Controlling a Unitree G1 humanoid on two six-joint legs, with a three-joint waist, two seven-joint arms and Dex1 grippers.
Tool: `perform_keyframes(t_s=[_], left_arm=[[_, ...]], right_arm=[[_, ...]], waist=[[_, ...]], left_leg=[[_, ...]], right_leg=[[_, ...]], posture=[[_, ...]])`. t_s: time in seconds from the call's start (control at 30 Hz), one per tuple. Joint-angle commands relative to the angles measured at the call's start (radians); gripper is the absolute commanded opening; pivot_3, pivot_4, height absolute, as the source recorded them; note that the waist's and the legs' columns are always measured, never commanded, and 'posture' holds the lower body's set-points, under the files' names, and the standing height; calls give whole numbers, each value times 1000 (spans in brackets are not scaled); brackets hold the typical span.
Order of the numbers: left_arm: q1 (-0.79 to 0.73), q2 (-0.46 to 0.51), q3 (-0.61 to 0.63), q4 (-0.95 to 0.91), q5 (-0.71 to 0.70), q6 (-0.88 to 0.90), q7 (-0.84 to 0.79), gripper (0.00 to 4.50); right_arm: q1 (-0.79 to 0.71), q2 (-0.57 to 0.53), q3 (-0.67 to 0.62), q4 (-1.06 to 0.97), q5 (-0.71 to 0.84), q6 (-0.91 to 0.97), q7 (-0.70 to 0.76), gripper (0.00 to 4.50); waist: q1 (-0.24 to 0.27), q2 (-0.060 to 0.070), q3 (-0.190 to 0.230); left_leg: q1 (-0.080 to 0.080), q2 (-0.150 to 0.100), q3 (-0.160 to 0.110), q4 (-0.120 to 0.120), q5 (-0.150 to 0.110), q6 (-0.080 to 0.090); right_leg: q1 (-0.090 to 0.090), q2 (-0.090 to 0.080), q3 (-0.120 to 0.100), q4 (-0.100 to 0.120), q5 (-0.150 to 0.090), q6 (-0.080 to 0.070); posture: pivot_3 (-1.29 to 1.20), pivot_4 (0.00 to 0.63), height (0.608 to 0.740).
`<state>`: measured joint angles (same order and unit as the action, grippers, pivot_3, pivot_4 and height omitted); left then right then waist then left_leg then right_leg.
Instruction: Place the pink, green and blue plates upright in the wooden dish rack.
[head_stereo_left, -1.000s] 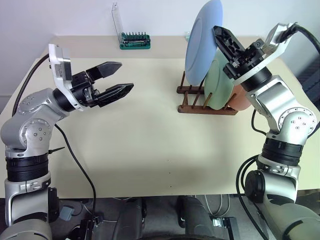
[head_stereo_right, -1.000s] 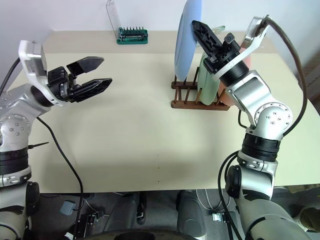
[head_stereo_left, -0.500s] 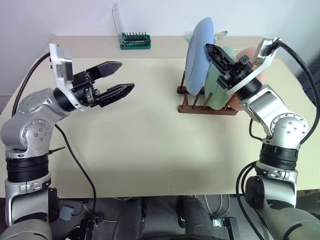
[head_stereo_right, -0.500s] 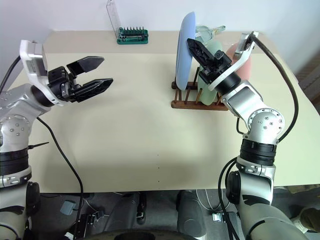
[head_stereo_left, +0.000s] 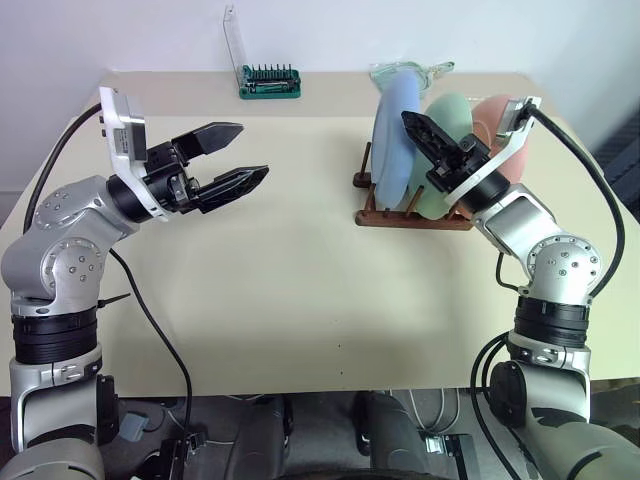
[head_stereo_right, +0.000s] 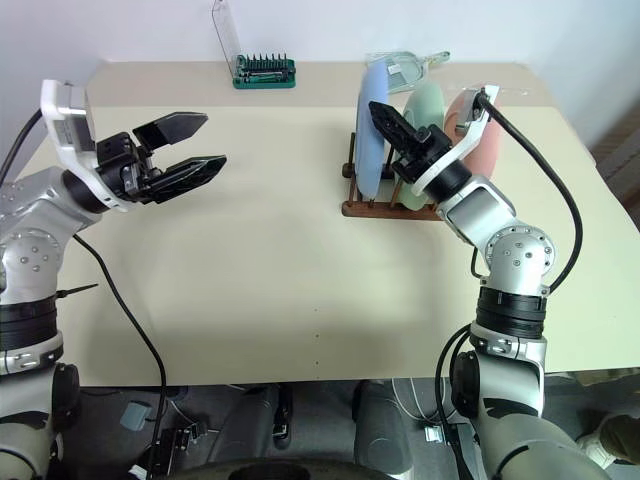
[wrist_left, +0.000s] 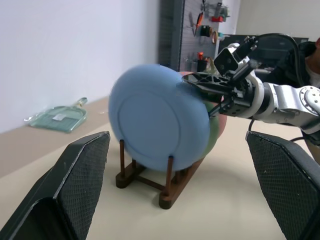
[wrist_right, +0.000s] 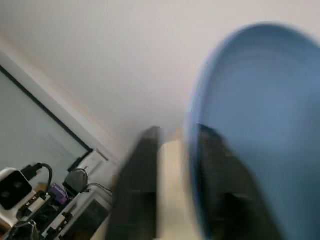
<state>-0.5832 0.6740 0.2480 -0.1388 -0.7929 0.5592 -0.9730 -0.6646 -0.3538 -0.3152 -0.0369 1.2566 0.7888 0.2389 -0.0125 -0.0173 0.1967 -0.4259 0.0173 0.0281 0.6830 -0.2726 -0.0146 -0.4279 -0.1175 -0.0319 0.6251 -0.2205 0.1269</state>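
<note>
Your right gripper (head_stereo_left: 425, 135) has lowered the blue plate (head_stereo_left: 393, 140) into the wooden dish rack (head_stereo_left: 385, 215) beside the green plate (head_stereo_left: 447, 120) and pink plate (head_stereo_left: 494, 112). Its fingers straddle the rim, loosening. The left gripper (head_stereo_left: 245, 155) hangs open, and only withdrawal seems left.

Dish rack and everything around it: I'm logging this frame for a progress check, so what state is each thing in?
Blue plate: upright in the rack's left-most slot, rim between the right gripper's fingers.
Green plate: upright, middle.
Pink plate: upright, right end.
Wooden dish rack: holds all three plates.
Right gripper: at the blue plate's rim, jaws parting.
Left gripper: open, holding nothing.
Bit case: lid up.
</note>
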Motion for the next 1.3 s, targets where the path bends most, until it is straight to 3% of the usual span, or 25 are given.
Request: perform_keyframes(t_s=[0.03, 0.13, 0.17, 0.53, 0.73, 1.1, 1.2, 1.3], left_arm=[[-16, 3, 7, -13, 3, -14, 4, 4500], [-22, -2, 4, -10, 4, -17, 6, 4500], [-20, -3, 5, -10, 4, -17, 6, 4500], [-19, -8, 2, -7, 5, -15, -5, 4500], [-25, -13, 3, -2, 9, -21, -4, 4500], [-34, -19, 1, 11, 22, -43, -16, 4500], [-38, -19, -6, 23, 32, -55, -28, 4500], [-13, 5, -18, 20, 52, -67, -65, 4500]], right_arm=[[-19, -5, 3, -49, -34, -24, 37, 2868], [-33, -16, 19, -61, -104, -55, 59, 4398], [-35, -19, 24, -68, -122, -65, 71, 4460], [-54, -46, 27, -103, -215, -138, 193, 4460], [-20, -77, 88, -99, -349, -170, 239, 4460], [-68, -79, -61, -165, -248, -259, 302, 4460], [-35, -154, -94, -202, -243, -272, 399, 4460], [100, -318, -123, -261, -121, -124, 616, 4460]], waist=[[1, 0, 0], [0, 0, 0], [0, 0, 0], [0, 0, 0], [0, 0, 0], [1, 0, 0], [4, 0, 0], [12, 0, 0]], left_leg=[[0, 0, 0, 0, 0, 0], [0, 0, 0, 0, 0, 0], [0, 0, 0, 0, 0, 0], [0, 0, 0, 0, 0, 0], [0, 0, 0, 0, 0, 0], [0, 0, 0, 0, 0, 0], [0, 0, 0, 0, 0, 0], [0, 0, 0, 0, 0, 0]], right_leg=[[0, 0, 0, 0, 0, 0], [0, 0, 0, 0, 0, 0], [0, 0, 0, 0, 0, 0], [0, 0, 0, 0, 0, 0], [0, 0, 0, 0, 0, 0], [0, 0, 0, 0, 0, 0], [0, 0, 0, 0, 0, 0], [1, 0, 0, -2, 0, 0]], posture=[[0, 150, 724], [0, 150, 724], [0, 150, 724], [0, 150, 724], [0, 150, 724], [0, 150, 724], [0, 150, 724], [0, 150, 724]])
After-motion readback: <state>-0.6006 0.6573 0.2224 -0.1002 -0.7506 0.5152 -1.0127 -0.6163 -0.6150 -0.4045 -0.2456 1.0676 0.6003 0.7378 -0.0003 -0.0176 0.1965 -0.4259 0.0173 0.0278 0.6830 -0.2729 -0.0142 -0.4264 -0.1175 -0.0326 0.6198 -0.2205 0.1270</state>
